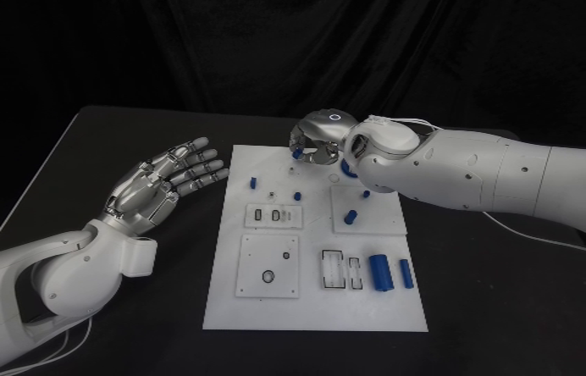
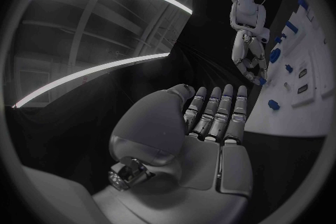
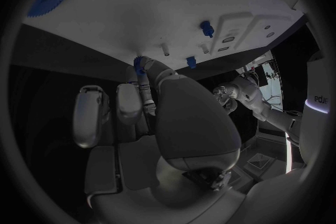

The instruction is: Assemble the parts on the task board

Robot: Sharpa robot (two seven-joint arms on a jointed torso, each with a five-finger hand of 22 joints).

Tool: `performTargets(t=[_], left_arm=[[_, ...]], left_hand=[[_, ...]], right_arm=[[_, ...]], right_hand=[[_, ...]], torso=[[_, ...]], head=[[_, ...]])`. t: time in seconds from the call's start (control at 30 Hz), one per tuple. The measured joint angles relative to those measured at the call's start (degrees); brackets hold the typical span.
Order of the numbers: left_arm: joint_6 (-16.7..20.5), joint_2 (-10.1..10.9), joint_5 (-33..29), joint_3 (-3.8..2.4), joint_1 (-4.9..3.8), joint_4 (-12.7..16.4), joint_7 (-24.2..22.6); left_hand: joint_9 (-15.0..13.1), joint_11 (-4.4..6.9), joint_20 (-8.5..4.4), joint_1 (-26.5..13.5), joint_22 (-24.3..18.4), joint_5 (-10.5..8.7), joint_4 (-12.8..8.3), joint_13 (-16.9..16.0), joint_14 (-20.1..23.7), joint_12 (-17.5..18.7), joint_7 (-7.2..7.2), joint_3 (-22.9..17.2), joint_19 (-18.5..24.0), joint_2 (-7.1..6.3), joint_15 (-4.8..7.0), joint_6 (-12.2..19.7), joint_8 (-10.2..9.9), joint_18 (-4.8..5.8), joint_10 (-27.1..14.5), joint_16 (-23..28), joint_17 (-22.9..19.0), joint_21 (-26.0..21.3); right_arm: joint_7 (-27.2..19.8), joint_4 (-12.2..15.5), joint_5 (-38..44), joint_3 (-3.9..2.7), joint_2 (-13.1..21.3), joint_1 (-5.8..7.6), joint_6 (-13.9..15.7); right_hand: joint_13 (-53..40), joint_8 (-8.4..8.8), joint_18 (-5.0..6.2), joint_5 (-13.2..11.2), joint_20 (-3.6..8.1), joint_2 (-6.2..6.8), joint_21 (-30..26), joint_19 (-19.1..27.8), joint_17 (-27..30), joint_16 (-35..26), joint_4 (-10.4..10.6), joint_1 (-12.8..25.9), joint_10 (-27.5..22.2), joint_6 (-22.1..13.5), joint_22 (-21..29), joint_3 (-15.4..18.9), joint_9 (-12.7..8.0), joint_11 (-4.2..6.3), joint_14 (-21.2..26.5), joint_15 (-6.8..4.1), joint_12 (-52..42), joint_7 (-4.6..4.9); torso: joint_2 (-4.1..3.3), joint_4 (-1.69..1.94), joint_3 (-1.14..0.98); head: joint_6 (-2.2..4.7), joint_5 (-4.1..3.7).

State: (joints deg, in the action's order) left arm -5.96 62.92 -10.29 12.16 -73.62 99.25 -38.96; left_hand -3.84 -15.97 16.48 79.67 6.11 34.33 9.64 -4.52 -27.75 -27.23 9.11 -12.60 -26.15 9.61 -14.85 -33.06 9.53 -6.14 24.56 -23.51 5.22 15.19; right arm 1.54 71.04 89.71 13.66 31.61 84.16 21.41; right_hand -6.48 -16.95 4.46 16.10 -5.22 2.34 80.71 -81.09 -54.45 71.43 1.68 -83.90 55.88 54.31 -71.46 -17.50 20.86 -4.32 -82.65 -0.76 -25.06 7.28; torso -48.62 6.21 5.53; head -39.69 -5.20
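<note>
- Task board (image 1: 245, 308) lies flat mid-table, blue parts scattered over it: pegs near the far left (image 1: 254, 181), two cylinders (image 1: 380, 272) lying side by side near the right edge, a small piece (image 1: 351, 217) on the upper-right sub-plate.
- Right hand (image 1: 320, 139) is at the board's far edge, fingers curled down; a small blue part (image 1: 297, 151) sits at its fingertips. Right wrist view shows the same blue bit (image 3: 140, 64) at a fingertip, just above the board edge. Looks pinched, but I can't tell if it's truly gripped or only touched.
- Left hand (image 1: 165, 183) hovers off the board's left side, palm turned inward, fingers spread and straight, holding nothing; left wrist view confirms the bare palm (image 2: 210, 129).
- Handling guess: parts are small, rigid, light plastic, likely smooth and easy to slip or roll; the cylinders especially. Best taken by a fingertip pinch across the middle, kept upright for seating in a hole.
- Hard to see: the right forearm covers the board's far right corner; a larger blue piece (image 1: 347, 169) peeks from under the wrist, shape unclear. Slots and holes (image 1: 271, 216) are too small to match to parts.
</note>
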Motion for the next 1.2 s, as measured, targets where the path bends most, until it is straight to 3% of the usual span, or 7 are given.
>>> performTargets(t=[0.23, 0.63, 0.7, 0.9, 1.03, 1.13, 1.2], left_arm=[[0.01, 0.07, -0.27, 0.0, 0.0, 0.0, 0.0], [0.0, -0.12, -0.59, 0.0, 0.0, -0.29, 0.0], [-0.01, -0.18, -0.62, 0.0, 0.0, -0.36, 0.0], [-0.04, -0.29, -0.72, 0.01, 0.0, -0.62, -0.01], [-0.06, -0.31, -0.78, 0.01, 0.0, -0.71, -0.01], [-0.07, -0.31, -0.81, 0.01, 0.0, -0.76, -0.01], [-0.07, -0.26, -0.84, 0.01, 0.0, -0.76, -0.01]], left_hand=[[0.0, 0.0, 0.0, 0.0, 0.0, 0.0, 0.0, 0.0, 0.0, 0.0, 0.0, 0.0, 0.0, 0.0, 0.0, 0.0, 0.0, 0.0, 0.0, 0.0, 0.0, 0.0], [0.0, 0.0, 0.0, 0.0, 0.0, 0.0, 0.0, 0.0, 0.0, 0.0, 0.0, 0.0, 0.0, 0.0, 0.0, 0.0, 0.0, 0.0, 0.0, 0.0, 0.0, 0.0], [0.0, 0.0, 0.0, 0.0, 0.0, 0.0, 0.0, 0.0, 0.0, 0.0, 0.0, 0.0, 0.0, 0.0, 0.0, 0.0, 0.0, 0.0, 0.0, 0.0, 0.0, 0.0], [0.0, -0.17, 0.0, -0.23, 0.0, 0.0, -0.24, 0.0, 0.0, 0.0, 0.21, -0.24, 0.0, -0.23, 0.0, -0.21, 0.0, 0.0, 0.17, -0.39, 0.0, 0.0], [0.0, -0.17, 0.0, -0.23, 0.0, 0.0, -0.24, 0.0, 0.0, 0.0, 0.21, -0.24, 0.0, -0.23, 0.0, -0.21, 0.0, 0.0, 0.17, -0.39, 0.0, 0.0], [0.0, -0.17, 0.0, -0.23, 0.0, 0.0, -0.24, 0.0, 0.0, 0.0, 0.21, -0.24, 0.0, -0.23, 0.0, -0.21, 0.0, 0.0, 0.17, -0.39, 0.0, 0.0], [0.0, -0.17, 0.0, -0.23, 0.0, 0.0, -0.24, 0.0, 0.0, 0.0, 0.21, -0.24, 0.0, -0.23, 0.0, -0.21, 0.0, 0.0, 0.17, -0.39, 0.0, 0.0]], right_arm=[[0.14, -1.26, -0.01, 0.04, -0.97, -0.31, -0.42], [0.94, -2.19, -0.03, 0.03, -1.77, -0.53, -2.02], [1.15, -2.29, -0.03, 0.01, -1.77, -0.57, -2.31], [1.78, -2.42, -0.04, -0.01, -1.62, -0.65, -2.89], [1.91, -2.44, -0.05, -0.01, -1.37, -0.68, -2.93], [1.92, -2.43, -0.05, -0.02, -1.04, -0.68, -2.81], [1.87, -2.32, -0.05, -0.07, -0.56, -0.68, -2.49]], right_hand=[[-0.02, 0.11, 0.0, 0.0, -0.24, 0.38, -0.25, 0.24, 0.18, 0.0, 0.13, 0.38, -0.56, -0.83, 0.29, -0.13, 0.27, -0.27, 0.13, 0.13, 0.47, 0.19], [0.29, 3.45, 0.01, 0.01, -1.76, 0.6, -2.25, 2.19, 2.4, -1.39, 0.24, 0.93, -4.77, -3.23, 3.07, -1.36, -0.27, -1.78, 1.76, 1.76, 2.68, 0.29], [0.71, 5.49, 0.0, -0.24, -2.01, 1.19, -2.96, 2.98, 3.23, -2.04, 0.56, 1.5, -7.45, -5.86, 4.0, -1.69, -1.08, -2.32, 2.29, 2.25, 3.96, 0.09], [1.94, 13.05, 0.96, -3.72, -1.54, 2.14, -5.8, 5.68, 5.78, -3.38, 0.47, 1.93, -16.75, -17.92, 7.65, -0.34, -5.86, -3.23, 4.69, 1.45, 7.11, -2.09], [1.92, 13.75, 0.96, -4.2, -1.68, 2.14, -7.19, 6.6, 7.03, -3.99, 0.39, 1.93, -18.98, -24.3, 9.28, 0.75, -8.81, -3.35, 5.7, 1.68, 7.01, -2.3], [1.74, 13.73, 0.96, -4.16, -1.68, 2.13, -7.27, 6.6, 7.17, -3.99, 0.3, 1.93, -19.15, -24.11, 9.48, 0.98, -8.96, -3.36, 5.9, 1.47, 6.31, -1.93], [1.35, 12.91, 0.95, -3.29, -1.68, 1.64, -7.27, 6.59, 7.12, -3.99, 0.17, 1.43, -18.5, -20.44, 9.27, 1.1, -8.19, -3.34, 5.94, 1.43, 5.03, -1.32]], torso=[[0.0, 0.0, 0.0], [-0.01, 0.01, 0.01], [0.0, 0.01, 0.01], [0.0, 0.02, 0.01], [-0.01, 0.02, 0.01], [-0.01, 0.01, 0.01], [-0.01, -0.02, 0.01]], head=[[0.09, -0.1], [0.02, -0.34], [0.02, -0.38], [-0.04, -0.41], [0.0, -0.41], [0.01, -0.36], [0.07, -0.23]])
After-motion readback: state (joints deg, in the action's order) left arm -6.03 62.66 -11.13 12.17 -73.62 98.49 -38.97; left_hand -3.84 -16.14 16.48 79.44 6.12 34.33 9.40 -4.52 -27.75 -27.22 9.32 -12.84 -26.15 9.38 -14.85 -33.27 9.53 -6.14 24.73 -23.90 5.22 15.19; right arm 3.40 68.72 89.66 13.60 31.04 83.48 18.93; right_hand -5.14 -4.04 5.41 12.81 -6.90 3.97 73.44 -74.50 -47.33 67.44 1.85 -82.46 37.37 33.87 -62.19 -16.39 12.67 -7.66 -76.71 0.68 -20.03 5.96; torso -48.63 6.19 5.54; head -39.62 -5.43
